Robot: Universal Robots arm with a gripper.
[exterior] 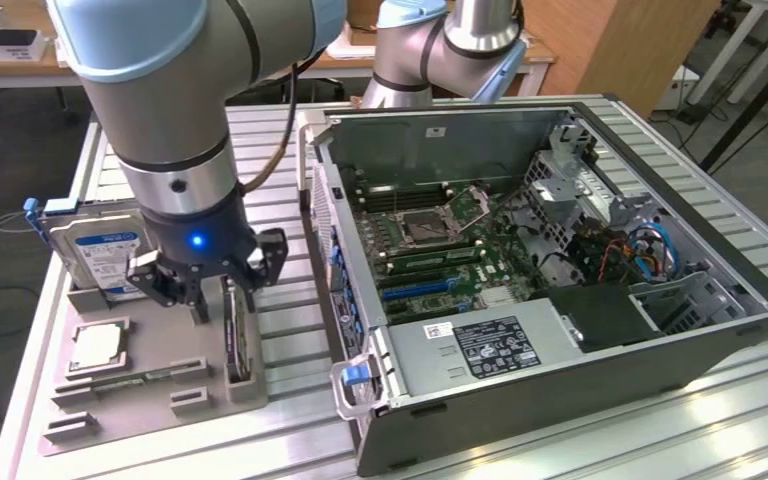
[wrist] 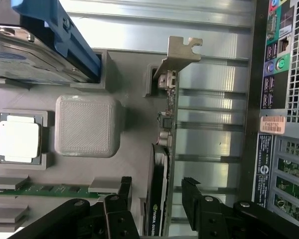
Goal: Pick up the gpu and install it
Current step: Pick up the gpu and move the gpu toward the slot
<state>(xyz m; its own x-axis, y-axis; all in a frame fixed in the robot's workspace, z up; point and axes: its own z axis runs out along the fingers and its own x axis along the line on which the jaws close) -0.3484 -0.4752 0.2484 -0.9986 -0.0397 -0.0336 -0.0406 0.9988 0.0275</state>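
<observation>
Gripper (exterior: 215, 292), jaws open, hung directly above the gpu (exterior: 235, 345), which stood on edge in a slot of the grey fixture (exterior: 157, 340) beside the computer case (exterior: 651, 390), its long axis running between the spread fingers (wrist: 120, 191)

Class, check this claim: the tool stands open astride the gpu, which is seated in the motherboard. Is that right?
No. The tool stands open astride the gpu, but the card stands on edge in the grey holder tray, not in the motherboard; the wrist view shows it.
</observation>
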